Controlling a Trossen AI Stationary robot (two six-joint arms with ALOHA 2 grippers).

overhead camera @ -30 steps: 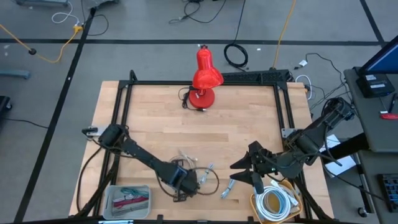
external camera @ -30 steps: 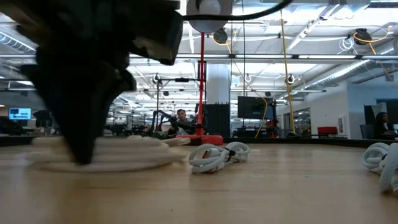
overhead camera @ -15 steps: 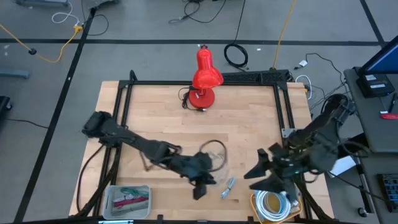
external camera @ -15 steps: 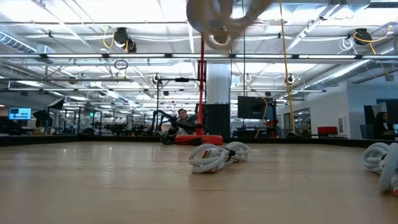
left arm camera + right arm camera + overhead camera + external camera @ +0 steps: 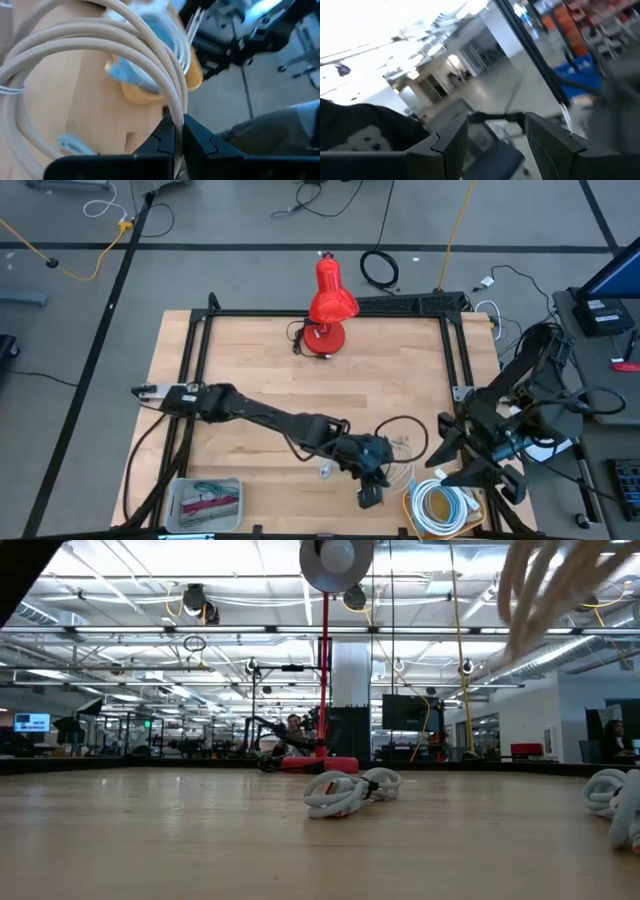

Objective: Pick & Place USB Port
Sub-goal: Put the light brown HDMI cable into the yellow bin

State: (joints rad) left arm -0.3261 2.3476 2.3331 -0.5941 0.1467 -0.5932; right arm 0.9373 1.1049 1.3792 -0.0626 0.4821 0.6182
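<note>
Currently left gripper [image 5: 176,137] clamps a coiled beige cable [image 5: 115,50], beside the yellow bowl [image 5: 412,510]; right gripper [image 5: 492,135], fingers spread and empty, at table edge.

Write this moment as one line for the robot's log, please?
left gripper: shut on beige cable, carrying it above table | right gripper: open, empty, above table's right side | yellow bin: holds white cable

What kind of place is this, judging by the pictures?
Probably a robotics lab in a large open hall: a wooden worktable in a black frame, floor cables, and ceiling pipes over other workstations behind.
</note>
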